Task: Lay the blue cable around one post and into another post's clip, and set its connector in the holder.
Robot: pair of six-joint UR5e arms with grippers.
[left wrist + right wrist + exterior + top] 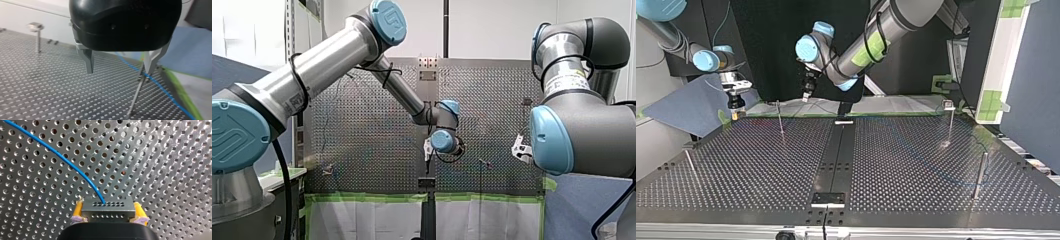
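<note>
Right wrist view: the grey connector (107, 206), a small block with rows of pin holes, is clamped by its two ends between the yellow pads (78, 210) of your right hand (108, 213), which is closed firmly on it and holds it over the perforated worktop (170, 170). The blue cable (60, 157) leaves the connector's face and curves away across the holes with some slack. This suggests you are carrying the end so that the rest of the cable can trail freely. In the left wrist view your left hand (120, 67) is wide open and holds nothing. One of its metal fingers (88, 61) hangs over bare plate, and the other shows in front of a thin post (136, 97) that the cable runs past. The views do not show whether the cable is seated in that post's clip, and the open hand is not placed to guide or press it there. A second post (38, 41) stands well apart. The connector is not yet in any holder, and it is unclear which fixture the holder is.
</note>
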